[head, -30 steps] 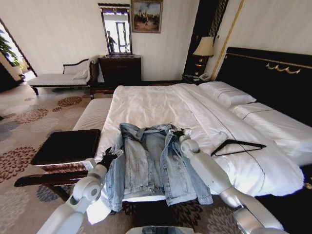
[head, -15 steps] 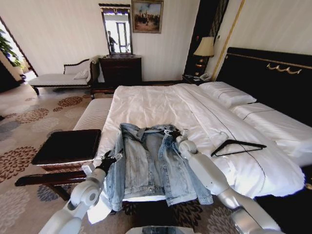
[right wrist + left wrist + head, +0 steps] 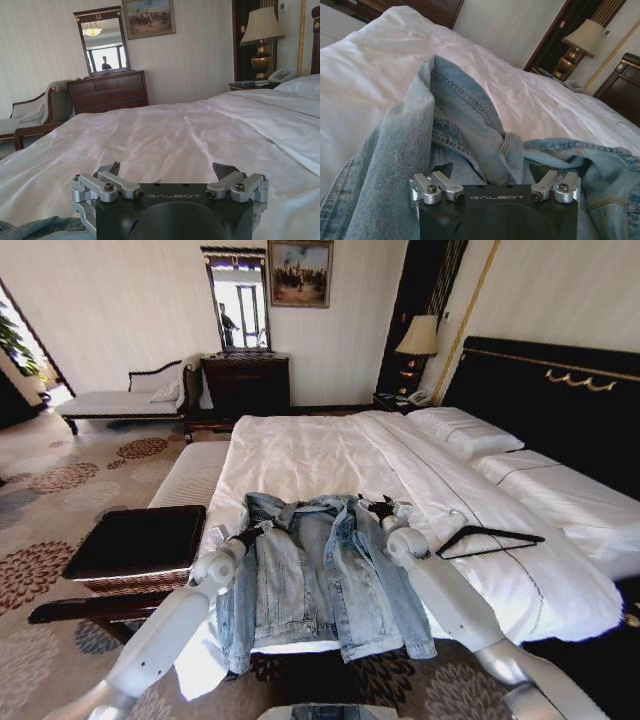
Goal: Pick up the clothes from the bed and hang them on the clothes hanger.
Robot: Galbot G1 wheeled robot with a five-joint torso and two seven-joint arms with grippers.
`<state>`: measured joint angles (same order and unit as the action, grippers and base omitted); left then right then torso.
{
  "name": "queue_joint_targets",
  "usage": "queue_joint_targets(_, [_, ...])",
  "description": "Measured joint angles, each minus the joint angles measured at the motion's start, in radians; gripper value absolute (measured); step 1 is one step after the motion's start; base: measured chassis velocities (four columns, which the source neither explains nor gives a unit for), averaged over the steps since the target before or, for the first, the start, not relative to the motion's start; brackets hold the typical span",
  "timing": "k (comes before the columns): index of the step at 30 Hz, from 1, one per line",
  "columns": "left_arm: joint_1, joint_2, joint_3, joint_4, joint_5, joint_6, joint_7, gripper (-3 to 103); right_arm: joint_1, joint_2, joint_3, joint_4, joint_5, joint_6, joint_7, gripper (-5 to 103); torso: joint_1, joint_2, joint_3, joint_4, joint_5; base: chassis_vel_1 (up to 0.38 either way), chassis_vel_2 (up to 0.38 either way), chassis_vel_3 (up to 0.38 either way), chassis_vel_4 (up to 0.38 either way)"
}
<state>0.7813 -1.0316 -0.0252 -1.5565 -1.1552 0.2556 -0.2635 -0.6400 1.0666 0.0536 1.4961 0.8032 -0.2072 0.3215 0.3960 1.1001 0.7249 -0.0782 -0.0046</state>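
While spread wide over the collar, left gripper (image 3: 491,172) hovered with both dark fingertips apart, one tip (image 3: 442,169) beside a fold of the light-blue washed denim jacket (image 3: 312,575), the other just above the collar's far side; gripped nothing, and contact with the cloth could not be judged. Right gripper (image 3: 169,172) likewise stood open, fingers parted wide, holding nothing, poised over bare white sheet with a scrap of denim at the lower left corner of its own frame.

From the head view, seen lower centre: jacket lying open and flat, front up, across the foot end of the wide white-sheeted bed (image 3: 320,455) with its tall black headboard, hem draping over the edge. Left gripper (image 3: 252,533) placed at the jacket's left shoulder, right gripper (image 3: 380,507) at the right end of the collar. Thin black triangular coat hanger (image 3: 490,539) lying flat on the sheet at right of centre, apart from the jacket and just beyond the right arm.

Shown close up from the left wrist alone: collar seams and stitching, rumpled and raised. Shown from the right wrist: dark wooden dresser (image 3: 107,91) with mirror at upper left, brass table lamp (image 3: 262,42) at upper right.
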Motion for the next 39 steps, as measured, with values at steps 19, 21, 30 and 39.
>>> queue_joint_targets(19, [-0.098,-0.055,0.1,0.098,0.07,-0.008,0.04,88,0.003,0.015,0.002,-0.01,0.0,-0.003,0.0,100,0.0,0.0,0.0,-0.0006,0.0001,0.0,0.0,0.0,0.0])
queue_joint_targets(21, [-0.094,-0.054,0.101,0.097,0.073,-0.007,0.037,88,0.003,0.013,0.002,-0.01,0.0,-0.003,-0.001,100,0.0,0.0,0.0,-0.0004,0.0001,0.0,0.0,0.0,0.0])
queue_joint_targets(30, [-0.023,0.034,0.107,-0.055,0.052,0.016,-0.021,76,0.005,0.017,0.006,-0.017,-0.005,-0.004,-0.002,100,0.0,0.0,0.0,-0.0001,0.0001,0.0,0.0,0.0,0.0])
queue_joint_targets(39, [-0.093,0.028,0.142,-0.019,0.057,0.028,-0.035,72,0.008,0.049,0.001,-0.034,-0.014,-0.003,-0.005,100,0.0,0.0,0.0,-0.0006,0.0001,0.0,0.0,0.0,0.0])
